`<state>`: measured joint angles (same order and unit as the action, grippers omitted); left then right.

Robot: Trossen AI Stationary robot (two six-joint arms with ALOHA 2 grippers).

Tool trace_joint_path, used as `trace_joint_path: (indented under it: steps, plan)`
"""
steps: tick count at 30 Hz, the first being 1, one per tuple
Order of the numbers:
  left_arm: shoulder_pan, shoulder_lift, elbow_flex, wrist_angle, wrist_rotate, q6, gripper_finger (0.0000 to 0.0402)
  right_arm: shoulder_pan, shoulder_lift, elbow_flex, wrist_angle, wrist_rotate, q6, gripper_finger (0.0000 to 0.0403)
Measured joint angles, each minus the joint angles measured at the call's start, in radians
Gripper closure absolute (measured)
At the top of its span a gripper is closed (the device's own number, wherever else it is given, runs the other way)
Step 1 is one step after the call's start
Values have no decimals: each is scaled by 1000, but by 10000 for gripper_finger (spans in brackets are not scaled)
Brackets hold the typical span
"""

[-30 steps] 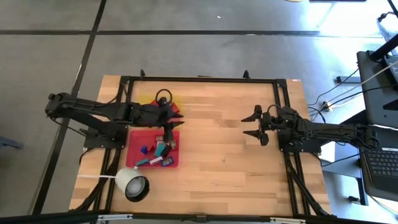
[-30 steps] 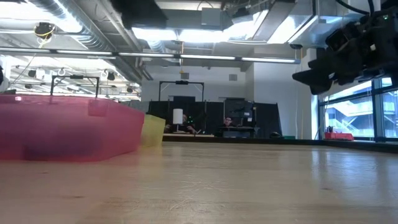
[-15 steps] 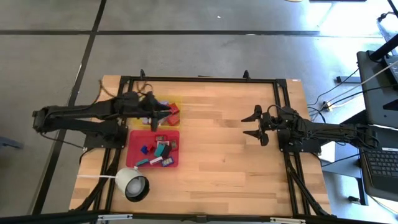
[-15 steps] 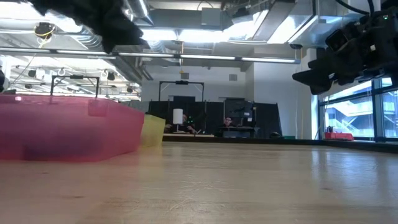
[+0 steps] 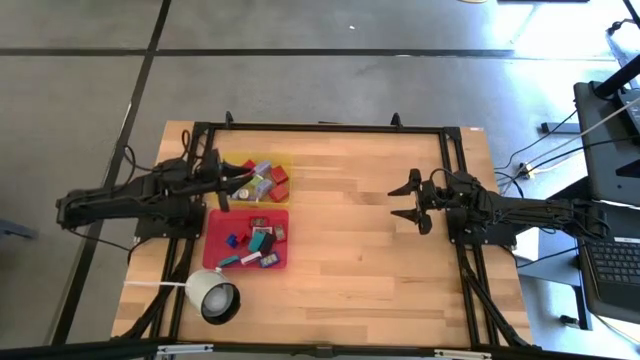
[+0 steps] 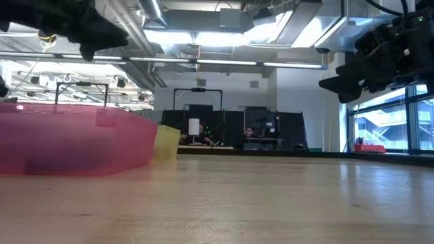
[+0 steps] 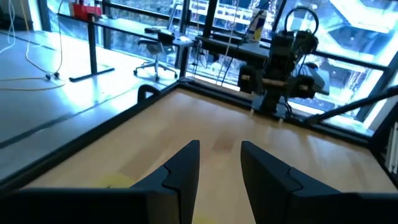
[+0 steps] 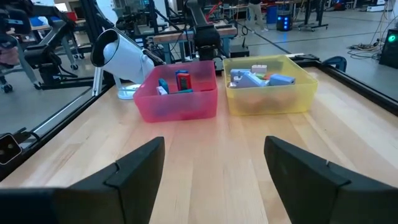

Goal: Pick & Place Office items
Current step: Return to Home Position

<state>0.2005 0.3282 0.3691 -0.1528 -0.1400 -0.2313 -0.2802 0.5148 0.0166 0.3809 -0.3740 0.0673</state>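
Observation:
Several small office items lie in the yellow tray (image 5: 262, 166) at the table's far left, among them red and blue pieces (image 5: 268, 182). More of them, teal, blue and black pieces (image 5: 256, 243), lie in the red tray (image 5: 216, 240) just nearer. My left gripper (image 5: 228, 190) hangs by the yellow tray's left rim, pointing level across the table. Its fingers (image 7: 186, 163) stand a narrow gap apart with nothing between them. My right gripper (image 5: 397, 202) waits open and empty at the table's right, facing both trays (image 8: 270, 93).
A white round cup-like thing (image 5: 212, 296) with a cord sits near the front left corner, beside the red tray (image 8: 180, 102). A black frame (image 5: 330, 127) rims the table. Bare wood (image 5: 340, 230) spans the middle between the trays and my right gripper.
My left gripper has drawn back from above the trays toward the table's left edge and sunk a little, and now hangs by the yellow tray's left rim. Its finger gap looks unchanged. The items in both trays lie still.

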Motion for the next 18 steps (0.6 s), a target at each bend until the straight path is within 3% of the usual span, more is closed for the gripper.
trace_joint_path:
  steps: [9, 18]
  plan:
    - [0, -98, -137, 93, -6, 9, 288, 0, 0, 0, 0, 0, 1, 124]
    - [0, -109, -234, 173, -72, 16, 288, 0, 0, 0, 0, 0, 2, 124]
